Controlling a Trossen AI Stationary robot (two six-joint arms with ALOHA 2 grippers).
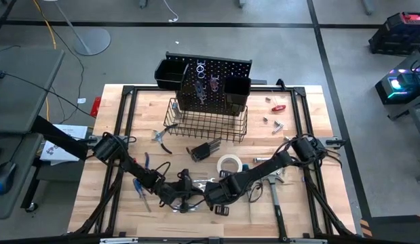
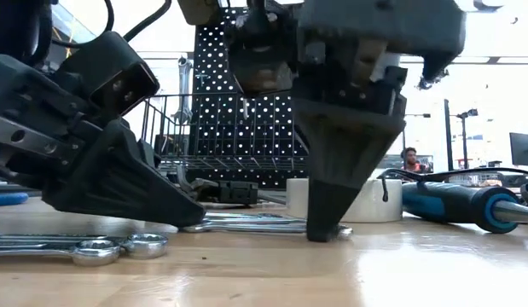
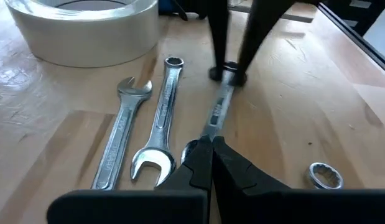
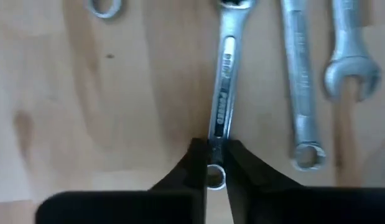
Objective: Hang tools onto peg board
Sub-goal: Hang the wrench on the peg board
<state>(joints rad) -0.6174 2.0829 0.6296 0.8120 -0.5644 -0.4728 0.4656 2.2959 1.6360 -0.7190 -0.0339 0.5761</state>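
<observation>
Three silver wrenches lie side by side on the wooden table near its front edge. My right gripper (image 4: 215, 155) points down over the front one's (image 3: 218, 109) ring end, shut on it. My left gripper (image 3: 208, 140) is shut, slanting down onto the same wrench's other end. The two other wrenches (image 3: 164, 102) lie flat beside it. A white tape roll (image 1: 228, 163) stands just behind them. At the table's far edge, the black peg board (image 1: 213, 81) stands upright with a wire basket (image 1: 210, 122) at its foot. My left gripper rests its shut fingertips on the wrench's open-jaw end (image 3: 192, 148), coming in slanting down from the table's left. The wrench lies flat on the table under them. My right gripper pinches the wrench's shaft just beside the ring end (image 4: 219, 138) between its two fingers. The fingers point down from above and lie across the wrench, which is flat on the table.
Another wrench (image 2: 84, 247) lies nearer the front edge. A blue-handled screwdriver (image 2: 451, 205) lies right of the tape roll and a hammer (image 1: 274, 196) at the front right. Pliers (image 1: 162, 139) and a black part (image 1: 204, 149) lie before the basket.
</observation>
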